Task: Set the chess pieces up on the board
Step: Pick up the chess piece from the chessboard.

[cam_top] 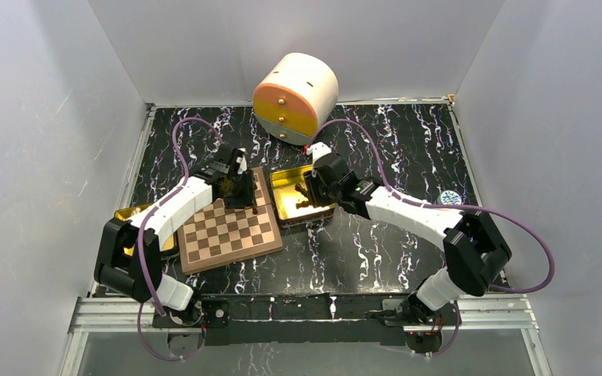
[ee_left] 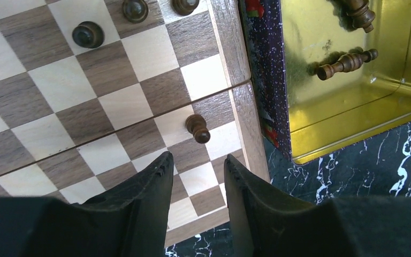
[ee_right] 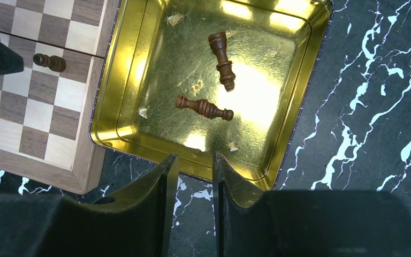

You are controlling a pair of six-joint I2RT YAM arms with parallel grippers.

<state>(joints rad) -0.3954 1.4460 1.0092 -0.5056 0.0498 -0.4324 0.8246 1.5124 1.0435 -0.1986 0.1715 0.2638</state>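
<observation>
The board (cam_top: 227,235) lies left of centre, and my left gripper (cam_top: 235,188) hangs over its far right corner. In the left wrist view that gripper (ee_left: 197,158) is open and holds nothing. A small dark pawn (ee_left: 198,128) stands on a square just ahead of its fingertips. Three more chess pieces (ee_left: 88,34) stand further along the board (ee_left: 43,80). My right gripper (ee_right: 195,156) is open and empty, hovering over the near rim of the gold tin (ee_right: 155,80). Two chess pieces (ee_right: 222,59) (ee_right: 203,107) lie flat in that tin.
The gold tin (cam_top: 278,211) sits right against the board's right edge. A second gold tin (cam_top: 129,213) shows partly under the left arm. At the back stands a round white and orange container (cam_top: 296,95). A small blue disc (cam_top: 450,198) lies at the right.
</observation>
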